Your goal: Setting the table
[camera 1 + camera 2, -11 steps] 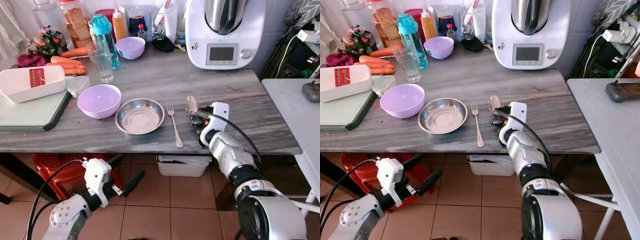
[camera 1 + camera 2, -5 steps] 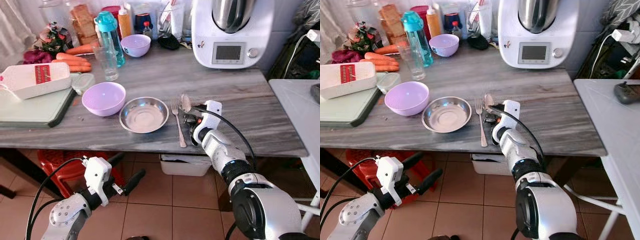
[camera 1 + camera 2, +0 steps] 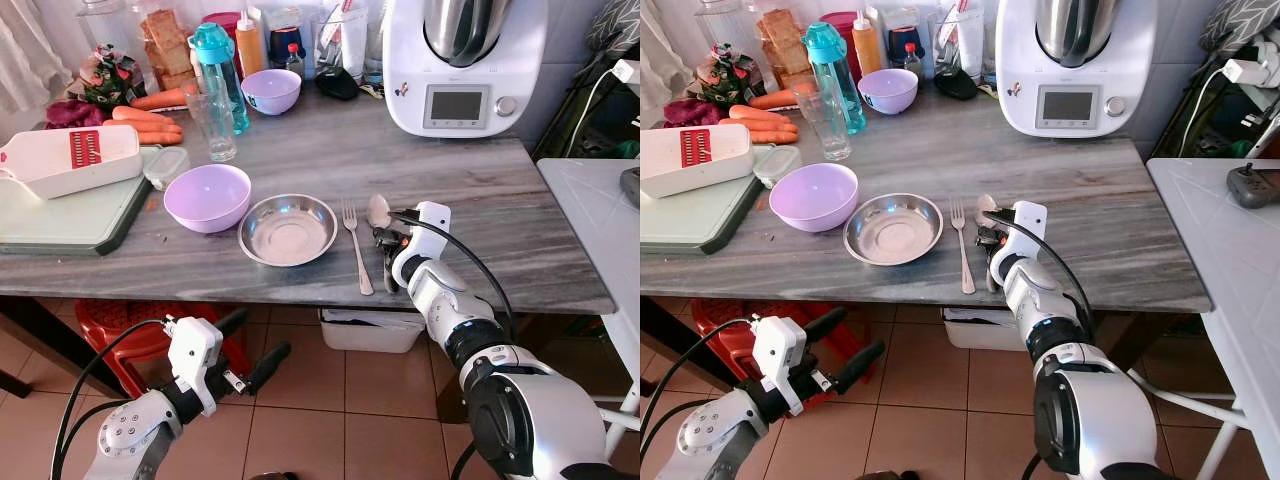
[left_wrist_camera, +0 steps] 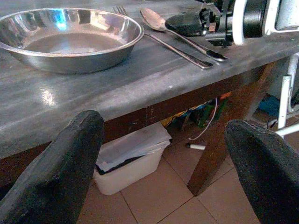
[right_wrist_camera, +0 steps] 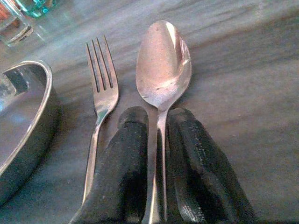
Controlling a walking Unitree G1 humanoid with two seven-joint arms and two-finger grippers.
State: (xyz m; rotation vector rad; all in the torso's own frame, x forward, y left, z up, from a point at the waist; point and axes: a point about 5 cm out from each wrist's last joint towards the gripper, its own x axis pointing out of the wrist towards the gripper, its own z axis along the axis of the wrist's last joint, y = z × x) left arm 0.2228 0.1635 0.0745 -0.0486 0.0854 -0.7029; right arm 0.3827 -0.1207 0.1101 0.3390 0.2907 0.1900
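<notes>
A steel bowl (image 3: 288,229) sits near the table's front edge, with a fork (image 3: 353,245) lying just right of it. A spoon (image 3: 379,210) lies parallel to the fork on its right. My right gripper (image 3: 385,245) rests low on the tabletop, shut on the spoon's handle. In the right wrist view its black fingers (image 5: 133,140) press both sides of the handle, with the spoon bowl (image 5: 163,65) ahead. A purple bowl (image 3: 207,197) stands left of the steel bowl. My left gripper (image 3: 265,331) hangs open below the table edge, holding nothing.
At the back of the grey table (image 3: 520,230) stand a white food processor (image 3: 465,65), a teal bottle (image 3: 215,70), a glass (image 3: 212,125) and a small purple bowl (image 3: 271,91). A cutting board (image 3: 60,215) and white grater box (image 3: 70,160) lie left. A white side table (image 3: 600,220) stands right.
The camera has shifted a little. My right gripper has brought the spoon slightly closer to the fork than a second ago. The left arm hangs as before.
</notes>
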